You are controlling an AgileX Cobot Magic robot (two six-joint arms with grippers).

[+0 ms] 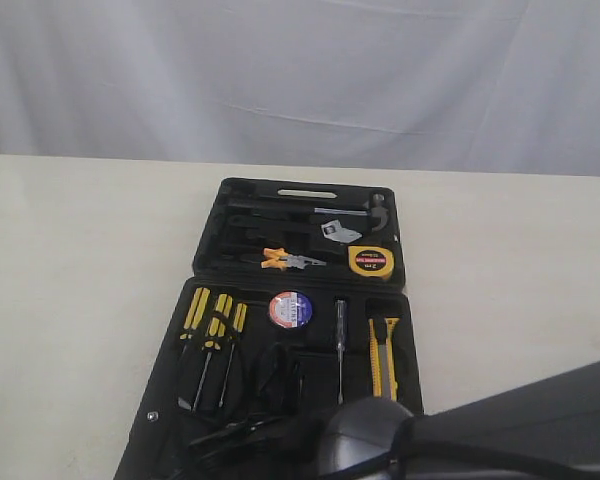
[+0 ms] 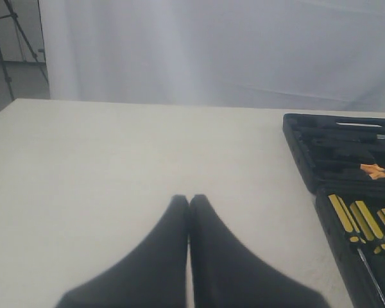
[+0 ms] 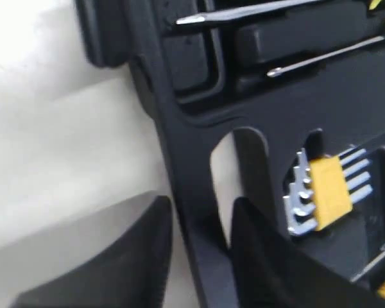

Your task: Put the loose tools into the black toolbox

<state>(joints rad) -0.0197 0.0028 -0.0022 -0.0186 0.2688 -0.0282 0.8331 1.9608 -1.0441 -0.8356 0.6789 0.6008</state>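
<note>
One round tape measure (image 1: 371, 261) in moulded toolbox (image 1: 166, 362).

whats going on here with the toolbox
The open black plastic toolbox already holds the orange-handled pliers, round yellow tape measure, labelled black tape roll and yellow-black utility knife. The right gripper has its jaws either side of the box's near rim; whether they grip it is unclear. The left gripper hangs shut over the cream table.

A pale cream table (image 1: 70, 300) carries one thing directly: an open black toolbox (image 1: 206, 245), lying flat. One rim runs between the right gripper's fingers (image 3: 128, 256). The box sits well apart from the left gripper's fingers (image 2: 160, 256), which are above bare tabletop.
</note>
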